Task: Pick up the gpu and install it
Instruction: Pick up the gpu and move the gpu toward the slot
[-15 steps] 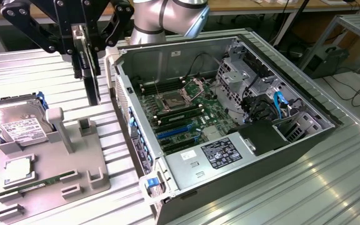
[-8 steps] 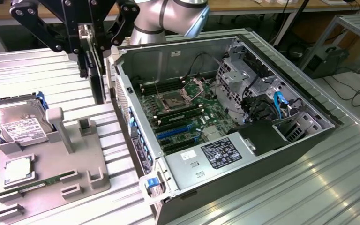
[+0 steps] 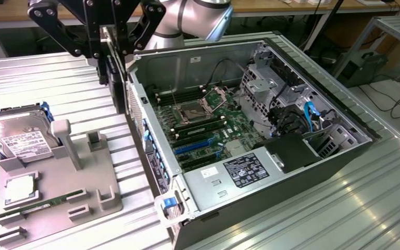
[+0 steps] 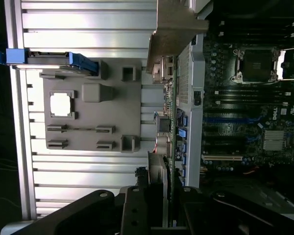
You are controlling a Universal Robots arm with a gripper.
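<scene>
Noted at the exterior view's left a grey holder tray (image 3: 106, 205) on the ribbed metal table (image 3: 47, 78), carrying a hard drive (image 3: 19, 138) upright in a blue frame, a square processor chip (image 3: 19, 188) and a narrow RAM stick (image 3: 40, 205) standing on its edge. Found further right, above the gap between tray and computer case (image 3: 339, 151), the gripper (image 3: 111, 49) with its black fingers pressed on both faces of the gpu (image 3: 119, 86), pinching it by the upper part. Saw the gpu hanging upright, lifted off the table, edge down, just beside the outer side of the case wall and not yet over the motherboard (image 3: 210, 122). Confirmed the same in the wrist view: gripper (image 4: 159, 193) closed around the thin card, gpu (image 4: 169, 122) seen edge-on along the line of the case wall. Spotted further right, inside the open case, the blue expansion slots (image 3: 193, 147), apparently free. Judged the main danger to be a knock of the card's lower edge against the case wall, caused by travelling sideways too low. Judged also possible a tilt or slip of the card inside such a narrow pinch, giving a crooked meeting with the slot and damaged contacts. Could not tell how firm the grip was.
</scene>
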